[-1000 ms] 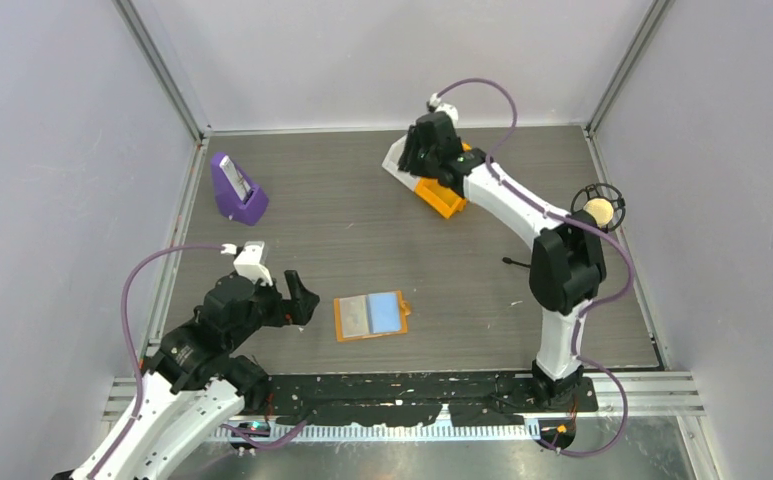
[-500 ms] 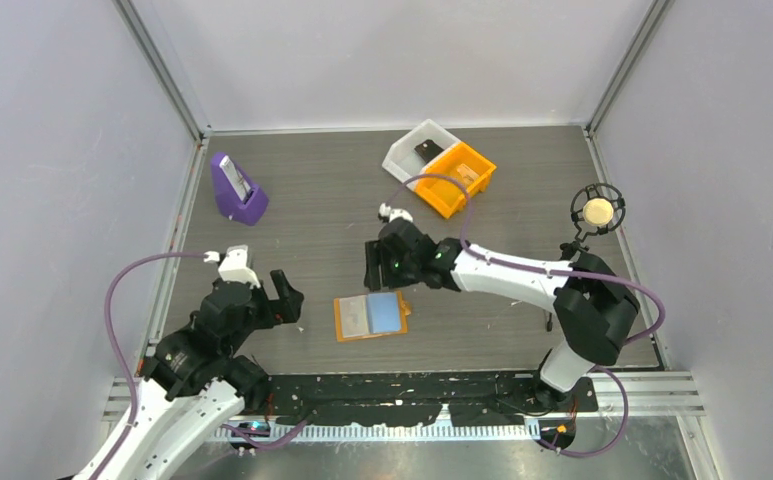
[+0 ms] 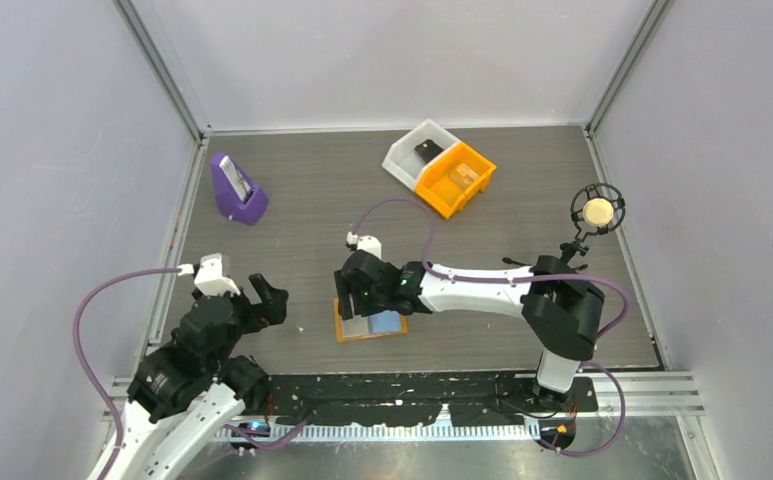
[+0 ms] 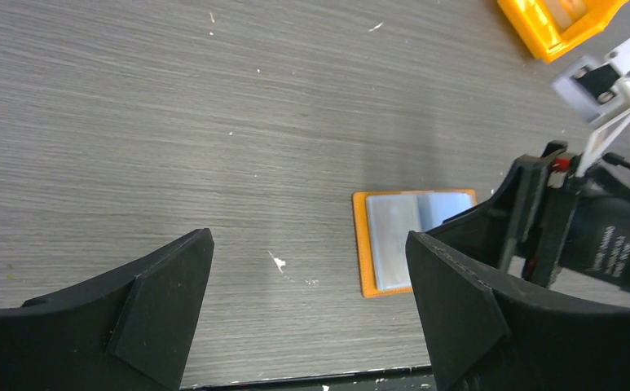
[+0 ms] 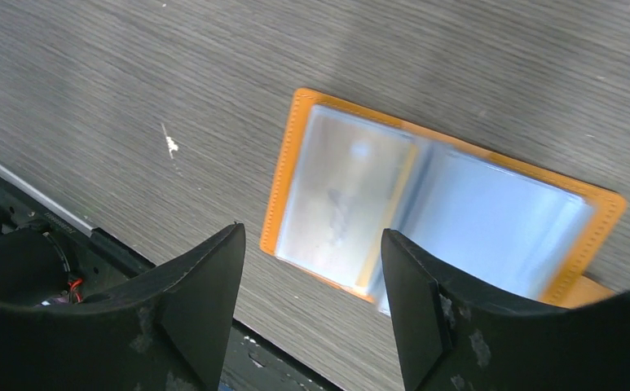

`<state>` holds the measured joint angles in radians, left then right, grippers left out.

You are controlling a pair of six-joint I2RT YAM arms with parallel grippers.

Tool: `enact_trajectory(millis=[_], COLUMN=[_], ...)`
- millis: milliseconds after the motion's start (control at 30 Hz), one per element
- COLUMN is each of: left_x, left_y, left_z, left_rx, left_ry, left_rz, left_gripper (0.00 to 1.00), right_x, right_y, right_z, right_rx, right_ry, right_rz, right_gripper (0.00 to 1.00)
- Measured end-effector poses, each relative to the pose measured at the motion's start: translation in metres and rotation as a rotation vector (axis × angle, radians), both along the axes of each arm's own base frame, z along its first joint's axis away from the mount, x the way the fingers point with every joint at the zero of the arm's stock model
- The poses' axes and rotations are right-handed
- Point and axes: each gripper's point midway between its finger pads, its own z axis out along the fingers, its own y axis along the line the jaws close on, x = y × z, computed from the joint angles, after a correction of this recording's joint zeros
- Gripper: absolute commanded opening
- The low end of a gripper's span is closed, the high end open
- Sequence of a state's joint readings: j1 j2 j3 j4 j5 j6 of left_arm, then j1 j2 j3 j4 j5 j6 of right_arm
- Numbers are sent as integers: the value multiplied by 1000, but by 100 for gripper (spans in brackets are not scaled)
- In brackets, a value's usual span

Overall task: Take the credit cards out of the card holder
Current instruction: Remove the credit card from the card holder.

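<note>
Far to the left of the card holder and further back, a purple plastic stand (image 3: 237, 190) with a slim device in it stands on the grey wood-pattern table (image 3: 302, 220). Nearer, to the left of the holder and well apart from it, the black left tool (image 4: 307, 244) hangs over bare table with its fingers spread wide and nothing between them.

The small flat orange card holder (image 5: 352, 195) lies open like a book, flat on the table, with pale blue clear sleeves facing up. The left sleeve seems to hold a greyish card, but the picture is blurred there.

The black right tool (image 5: 311, 236) is directly above the holder, over its left page. It is also opened wide and holds nothing; I cannot tell if it touches the sleeve.

I judge the holder to be light, thin and a little floppy, so it may slide or lift when a card is pulled. The sleeves look smooth and slippery. The cards should be stiff, so it is best to pinch a card by its free edge at the sleeve mouth while the other tool presses the orange border.

Behind and to the right of the holder, a white plastic bin (image 3: 417, 150) and an orange plastic bin (image 3: 455, 178) sit side by side, touching
</note>
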<state>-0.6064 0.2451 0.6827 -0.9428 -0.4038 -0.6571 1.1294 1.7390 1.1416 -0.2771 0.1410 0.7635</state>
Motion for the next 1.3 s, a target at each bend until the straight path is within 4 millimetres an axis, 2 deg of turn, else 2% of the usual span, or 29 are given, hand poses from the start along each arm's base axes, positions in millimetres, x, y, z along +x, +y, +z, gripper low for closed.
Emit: enact_trajectory(millis=[200, 333, 533, 667, 867, 1100, 1300], left_x=[-3, -3, -3, -3, -3, -1, 2], left_y=[3, 3, 3, 2, -5, -25, -49], left_z=[4, 4, 4, 4, 1, -21, -53], left_rx=[-29, -30, -30, -32, -40, -53, -77], left_ry=[-26, -25, -24, -24, -1, 105, 236], left_rz=[15, 14, 12, 10, -13, -65, -111], left_gripper=[91, 91, 91, 91, 90, 85, 80], right_x=[-7, -9, -11, -9, -6, -8, -6], right_y=[19, 21, 18, 11, 5, -8, -14], right_z=[-4, -11, -35, -43, -46, -45, -44], right_rx=[-33, -67, -157, -211, -238, -196, -100], right_ry=[-9, -11, -1, -16, -39, -51, -24], right_rz=[16, 14, 9, -3, -8, -10, -8], right_gripper=[77, 76, 73, 68, 51, 40, 34])
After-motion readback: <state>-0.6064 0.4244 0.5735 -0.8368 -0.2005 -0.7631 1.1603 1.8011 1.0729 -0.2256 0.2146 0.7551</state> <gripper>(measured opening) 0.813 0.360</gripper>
